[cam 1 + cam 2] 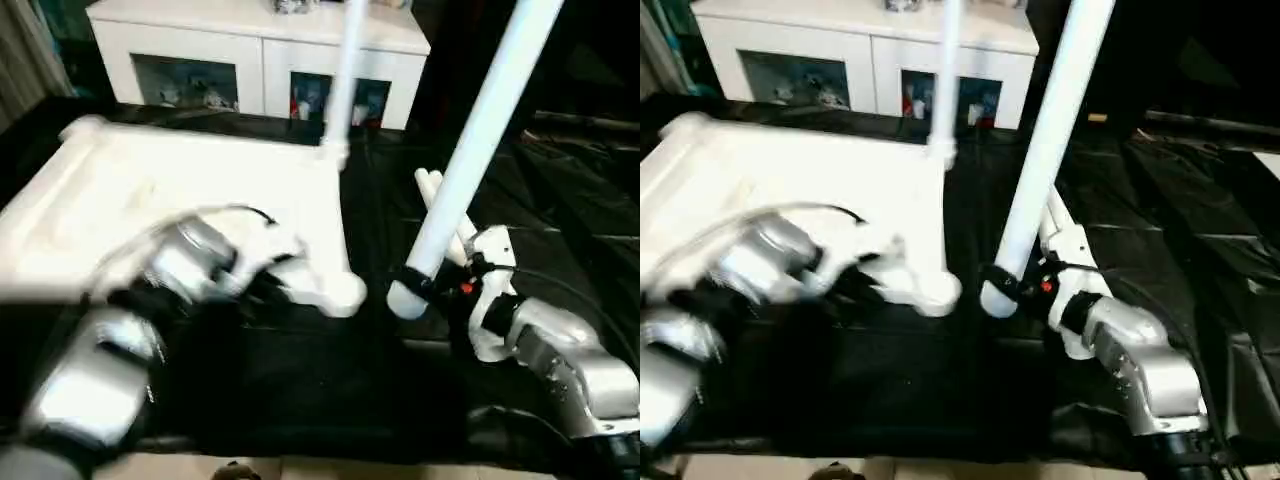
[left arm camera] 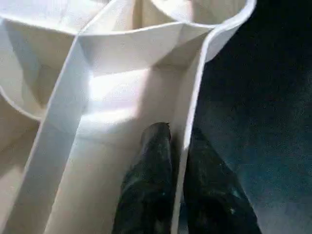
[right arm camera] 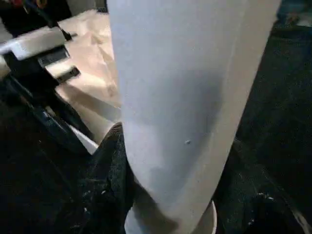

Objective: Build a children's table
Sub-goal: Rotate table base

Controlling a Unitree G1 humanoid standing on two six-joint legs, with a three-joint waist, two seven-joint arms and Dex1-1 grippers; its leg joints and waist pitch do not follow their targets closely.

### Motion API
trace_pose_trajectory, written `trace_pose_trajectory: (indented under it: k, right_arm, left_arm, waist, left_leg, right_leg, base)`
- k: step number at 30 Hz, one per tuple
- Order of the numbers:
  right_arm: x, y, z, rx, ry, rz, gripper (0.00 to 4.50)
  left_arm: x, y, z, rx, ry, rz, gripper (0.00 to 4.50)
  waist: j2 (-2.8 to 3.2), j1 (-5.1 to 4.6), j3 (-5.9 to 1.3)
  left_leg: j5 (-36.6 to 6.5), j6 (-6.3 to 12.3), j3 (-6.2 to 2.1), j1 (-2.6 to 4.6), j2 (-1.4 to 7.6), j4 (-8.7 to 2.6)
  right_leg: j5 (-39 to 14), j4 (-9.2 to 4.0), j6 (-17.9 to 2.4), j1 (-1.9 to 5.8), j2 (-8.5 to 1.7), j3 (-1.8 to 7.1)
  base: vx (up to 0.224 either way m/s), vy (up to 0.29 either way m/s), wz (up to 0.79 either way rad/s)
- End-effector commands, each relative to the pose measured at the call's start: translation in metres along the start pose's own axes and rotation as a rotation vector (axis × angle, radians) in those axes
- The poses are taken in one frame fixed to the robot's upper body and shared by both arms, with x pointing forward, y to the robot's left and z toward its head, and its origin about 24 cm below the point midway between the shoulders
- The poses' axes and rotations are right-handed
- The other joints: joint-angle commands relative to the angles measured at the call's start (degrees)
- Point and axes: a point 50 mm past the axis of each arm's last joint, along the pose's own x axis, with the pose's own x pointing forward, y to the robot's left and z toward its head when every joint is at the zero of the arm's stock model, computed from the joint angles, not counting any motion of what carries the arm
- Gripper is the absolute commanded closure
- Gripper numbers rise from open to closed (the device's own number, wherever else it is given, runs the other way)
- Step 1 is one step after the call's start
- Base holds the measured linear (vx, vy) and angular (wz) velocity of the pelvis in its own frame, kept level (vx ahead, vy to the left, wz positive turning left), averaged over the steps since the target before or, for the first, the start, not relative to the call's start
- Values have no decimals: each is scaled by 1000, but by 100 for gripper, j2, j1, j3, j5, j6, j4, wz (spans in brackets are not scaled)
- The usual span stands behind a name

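Tabletop (image 1: 180,190) underside up, L fingers (image 2: 151,185) pinching rim, R fingers (image 3: 112,161) gripping upright-tilted leg (image 1: 470,160)

Lighting: dim room, dark floor covering (image 1: 300,390) swallowing detail. Glare is washing out my tabletop (image 1: 150,190). Motion blur is smearing my left forearm (image 1: 90,380). My held leg (image 3: 190,97) is looming soft-focused, shadowing beneath.
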Motion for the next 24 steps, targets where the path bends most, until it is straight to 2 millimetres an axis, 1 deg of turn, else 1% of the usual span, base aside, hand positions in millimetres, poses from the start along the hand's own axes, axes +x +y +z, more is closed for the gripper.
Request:
trace_pose_trajectory:
  k: [1,2,3,4,5,7,8,9,10,11,13,15,17,18,19,20,21,22,23,24]
  right_arm:
    - [-2,0,10,-7,-28,-3,262]
    - [-1,0,10,-1,-26,-3,262]
    - [-1,0,10,13,-26,-6,262]
    - [0,-1,10,26,-28,-10,262]
    - [0,-1,11,36,-30,-13,262]
    - [1,-2,12,47,-33,-15,262]
    - [1,-2,12,49,-36,-15,262]
    - [1,-2,14,43,-45,-16,262]
    - [1,-1,15,38,-52,-16,262]
    - [3,-2,18,7,-89,-23,262]
    - [3,-2,21,-14,-116,-28,262]
    - [6,-2,30,-73,-219,-29,262]
    - [7,-3,32,-77,-226,-37,262]
    - [7,-5,33,-66,-212,-38,262]
    - [7,-5,33,-66,-212,-38,262]
    - [8,-8,37,-31,-207,-42,262]
    - [7,-10,38,-16,-213,-47,262]
    - [8,-10,39,-13,-214,-49,262]
    - [9,-12,41,-3,-215,-52,262]
    - [10,-13,41,2,-221,-42,262]
  left_arm:
    - [12,-9,-4,-81,-66,-23,437]
    - [15,-12,-2,-81,-77,-21,441]
    - [17,-14,-1,-67,-89,-7,445]
    - [19,-16,0,-69,-99,15,448]
    - [19,-17,2,-77,-109,35,448]
    - [20,-21,8,-61,-158,68,449]
    - [20,-22,9,-57,-172,77,450]
    - [20,-23,12,-24,-196,97,450]
    - [19,-24,14,-2,-210,111,450]
    - [19,-25,16,23,-230,124,450]
    - [18,-26,17,38,-242,134,450]
    - [16,-26,20,47,-259,171,450]
    - [14,-27,20,55,-256,179,450]
    - [14,-29,19,60,-250,176,450]
    - [14,-29,19,60,-250,176,450]
    - [14,-31,17,67,-238,177,450]
    - [14,-32,16,70,-233,179,450]
    - [14,-32,16,70,-231,177,450]
    - [14,-34,14,80,-217,169,450]
    - [15,-34,13,86,-213,167,450]
  waist:
    - [-43,-2,-341]
    - [-28,-4,-336]
    - [-52,-12,-327]
    - [-62,-11,-325]
    - [-45,-12,-334]
    - [-44,-26,-338]
    - [-55,-37,-350]
    - [-63,-39,-351]
    - [-57,-42,-359]
    - [-68,-64,-366]
    - [-61,-64,-386]
    - [-78,-71,-388]
    - [-60,-84,-386]
    - [-101,-98,-380]
    - [-81,-98,-383]
    - [-69,-113,-385]
    - [-119,-130,-378]
    - [-102,-124,-387]
    - [-150,-138,-394]
    - [-169,-146,-393]
  left_leg:
    - [-1231,63,-42,88,201,-428]
    - [-1274,55,-45,86,196,-433]
    - [-1313,52,-48,79,188,-440]
    - [-1334,55,-46,81,186,-443]
    - [-1329,49,-52,81,188,-446]
    - [-1287,50,-61,64,199,-455]
    - [-1214,70,-54,52,186,-448]
    - [-1193,81,-51,50,183,-447]
    - [-1162,84,-58,43,188,-445]
    - [-1100,115,-49,28,179,-438]
    - [-972,165,-42,17,179,-422]
    - [-896,209,-32,5,176,-411]
    - [-885,226,-34,5,179,-416]
    - [-838,265,-28,-2,169,-418]
    - [-825,270,-34,3,173,-421]
    - [-809,283,-26,9,174,-413]
    - [-791,312,-27,-5,170,-419]
    - [-772,314,-27,2,175,-414]
    - [-656,351,-13,-9,167,-398]
    - [-613,365,-12,-19,163,-395]
  right_leg:
    - [-1057,-455,-1380,242,-454,174]
    - [-1228,-478,-1298,223,-445,172]
    - [-1419,-499,-1211,224,-442,169]
    - [-1546,-517,-1148,217,-442,172]
    - [-1664,-521,-1073,205,-447,175]
    - [-1672,-520,-1021,203,-443,168]
    - [-1613,-515,-981,202,-432,165]
    - [-1592,-516,-969,197,-427,164]
    - [-1541,-505,-967,204,-437,163]
    - [-1432,-503,-959,201,-424,160]
    - [-1203,-478,-952,189,-421,161]
    - [-1027,-464,-970,179,-411,158]
    - [-949,-449,-1008,171,-405,150]
    - [-895,-442,-1021,184,-386,148]
    - [-876,-435,-1035,187,-393,147]
    - [-819,-434,-1051,177,-386,150]
    - [-814,-431,-1057,190,-384,145]
    - [-799,-425,-1063,188,-395,146]
    - [-680,-414,-1071,189,-386,143]
    - [-649,-405,-1075,192,-388,140]
  base:
    - [0,0,0]
    - [0,0,0]
    - [0,0,0]
    - [0,0,0]
    - [0,0,0]
    - [0,0,0]
    - [0,0,0]
    - [0,0,0]
    - [0,0,0]
    - [0,0,0]
    - [0,0,0]
    - [0,0,0]
    - [0,0,0]
    - [0,0,0]
    - [0,0,0]
    - [0,0,0]
    - [0,0,0]
    - [0,0,0]
    - [0,0,0]
    - [0,0,0]
